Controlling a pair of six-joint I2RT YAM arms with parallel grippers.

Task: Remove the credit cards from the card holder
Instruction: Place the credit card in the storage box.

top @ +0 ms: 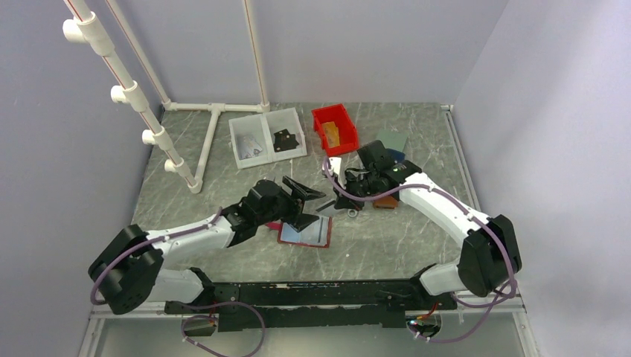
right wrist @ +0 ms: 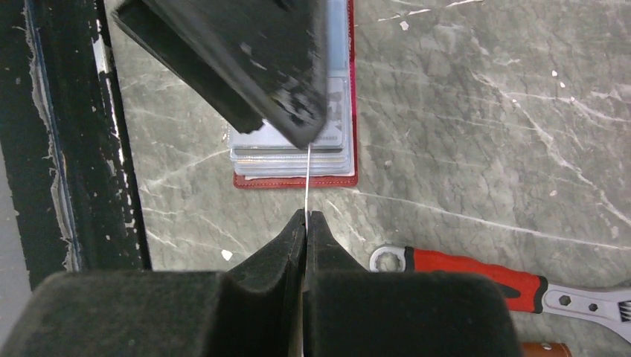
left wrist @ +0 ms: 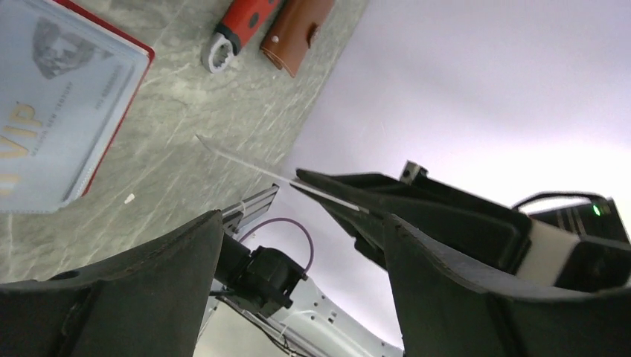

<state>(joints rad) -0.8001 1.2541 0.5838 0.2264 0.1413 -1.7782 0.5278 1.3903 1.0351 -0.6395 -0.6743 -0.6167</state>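
Note:
The red card holder (top: 305, 233) lies open on the table, its pale blue-grey inside up, with cards in its pockets (right wrist: 294, 152); it also shows in the left wrist view (left wrist: 59, 97). My right gripper (top: 344, 195) is shut on a thin credit card (right wrist: 306, 178), seen edge-on, held above the table just right of the holder. The same card is a thin line in the left wrist view (left wrist: 245, 160). My left gripper (top: 306, 207) is open and empty over the holder's right edge, and one finger (right wrist: 245, 59) reaches to the card's far end. A tan-orange card (top: 331, 134) lies in the red bin (top: 321, 117).
A red-handled wrench (right wrist: 476, 274) and a brown wallet (top: 385, 202) lie under the right gripper. A white two-part tray (top: 266, 137) stands at the back. A dark wallet (top: 392, 143) lies right of the bin. A white pipe frame (top: 149, 119) stands at the back left.

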